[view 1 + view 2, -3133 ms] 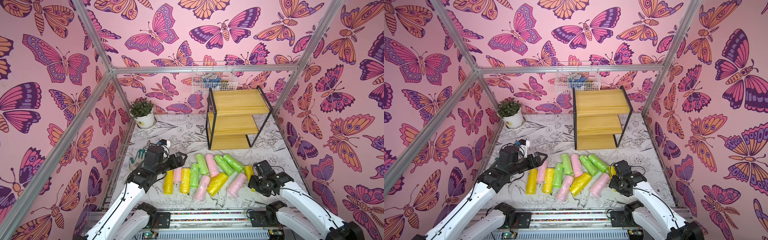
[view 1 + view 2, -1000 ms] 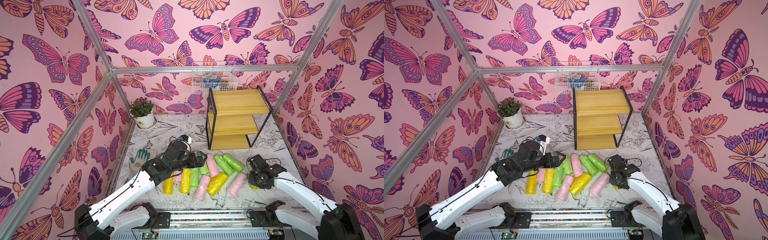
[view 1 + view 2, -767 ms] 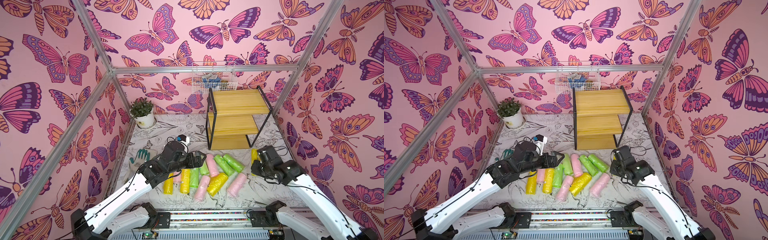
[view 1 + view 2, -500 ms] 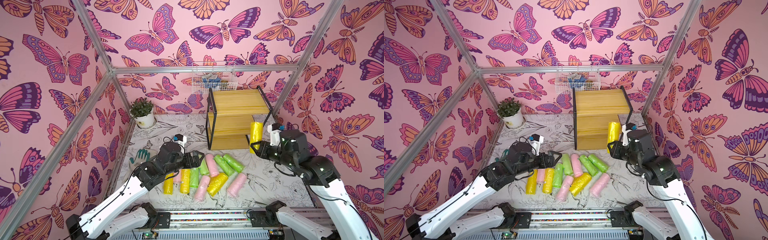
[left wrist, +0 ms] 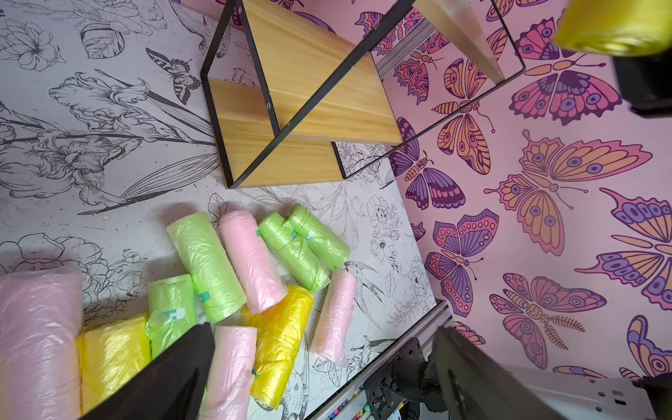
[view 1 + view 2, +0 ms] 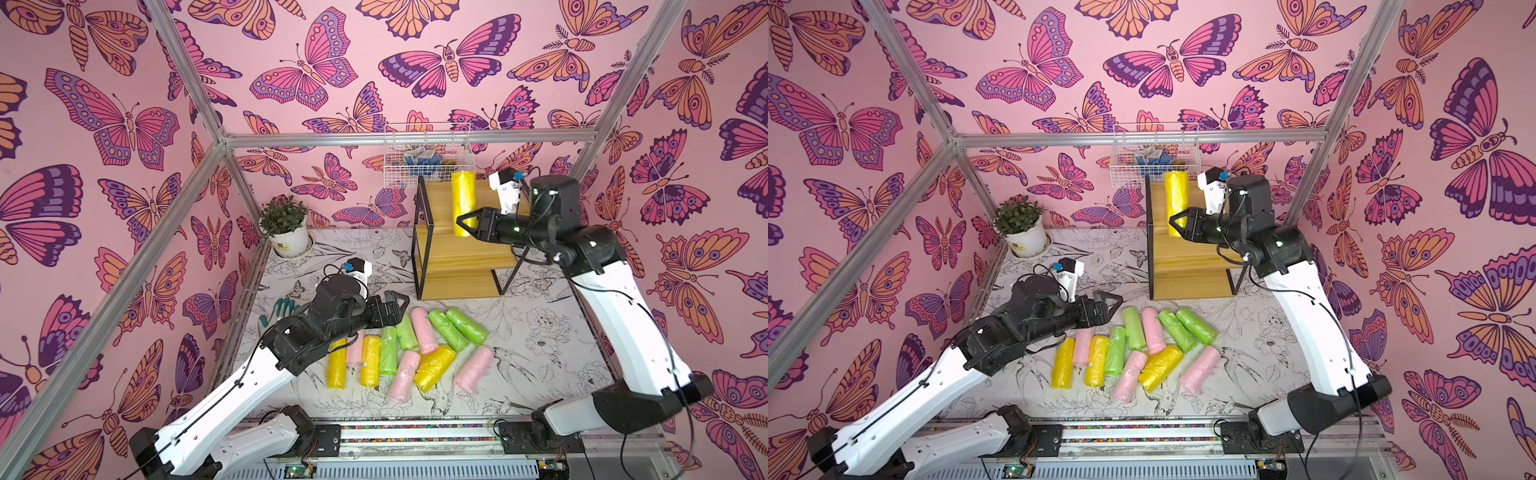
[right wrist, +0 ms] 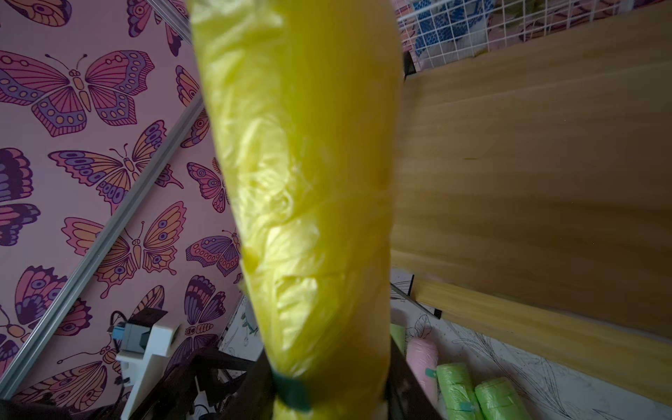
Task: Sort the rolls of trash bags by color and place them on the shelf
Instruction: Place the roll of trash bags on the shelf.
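Right hand (image 6: 467,224) tight around upright yellow roll (image 6: 463,195), green band (image 7: 292,394) visible only from wrist; left hand (image 6: 401,309) agape.

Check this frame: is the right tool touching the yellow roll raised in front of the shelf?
Touching. The right wrist view shows the yellow roll clamped at its lower end between the dark fingers of the right tool; both top views agree.

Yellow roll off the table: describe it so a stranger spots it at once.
Find the wooden shelf at the back. By its top board, the right jaws hold a yellow roll upright. Every other roll lies on the table.
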Available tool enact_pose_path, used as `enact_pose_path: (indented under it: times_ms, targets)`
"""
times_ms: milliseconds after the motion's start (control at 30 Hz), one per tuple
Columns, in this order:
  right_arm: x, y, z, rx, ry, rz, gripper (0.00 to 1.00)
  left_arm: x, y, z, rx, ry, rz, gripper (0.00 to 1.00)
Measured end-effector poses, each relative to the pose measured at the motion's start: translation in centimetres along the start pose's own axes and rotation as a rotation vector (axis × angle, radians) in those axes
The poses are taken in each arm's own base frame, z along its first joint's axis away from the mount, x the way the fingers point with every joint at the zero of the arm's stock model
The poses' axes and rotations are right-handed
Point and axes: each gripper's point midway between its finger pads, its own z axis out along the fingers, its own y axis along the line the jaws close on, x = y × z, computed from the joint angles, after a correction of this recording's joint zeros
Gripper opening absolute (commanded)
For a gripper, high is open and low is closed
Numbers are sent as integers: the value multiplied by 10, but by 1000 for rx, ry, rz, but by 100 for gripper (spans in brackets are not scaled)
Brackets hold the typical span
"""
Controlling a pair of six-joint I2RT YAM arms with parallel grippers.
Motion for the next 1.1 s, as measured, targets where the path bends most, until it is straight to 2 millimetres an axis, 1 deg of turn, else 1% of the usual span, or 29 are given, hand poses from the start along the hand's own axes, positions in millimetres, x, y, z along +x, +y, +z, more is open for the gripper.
enact_pose_path:
  times_ms: [67, 167, 267, 367, 433, 633, 833, 967, 1067, 1100]
  targets:
    - [-7, -16, 16, -9, 10, 38, 0, -2, -1, -1, 0, -5, 0, 100]
    - [-22, -35, 31, -35, 0, 83, 0, -3, -1, 1, -4, -3, 0, 100]
    - [-38, -44, 43, -58, -16, 103, 0, -1, 1, 5, -17, 9, -1, 100]
    - [-48, -38, 54, -121, -16, 125, 0, 2, 3, 11, -31, 26, -2, 100]
    - [-52, -33, 57, -156, -15, 137, 0, 4, 4, 14, -37, 36, 0, 100]
    - [-50, -26, 58, -200, 7, 171, 0, 5, 6, 16, -50, 34, 2, 100]
    - [-47, -26, 60, -205, 23, 181, 1, 1, 3, 15, -50, 22, 5, 100]
    - [-41, -35, 69, -188, 50, 203, 10, 0, 3, 17, -57, 19, 8, 100]
    - [-33, -45, 78, -166, 83, 225, 28, 0, 3, 16, -61, 12, 12, 100]
    - [-32, -47, 81, -166, 90, 229, 36, -1, 3, 16, -61, 10, 13, 100]
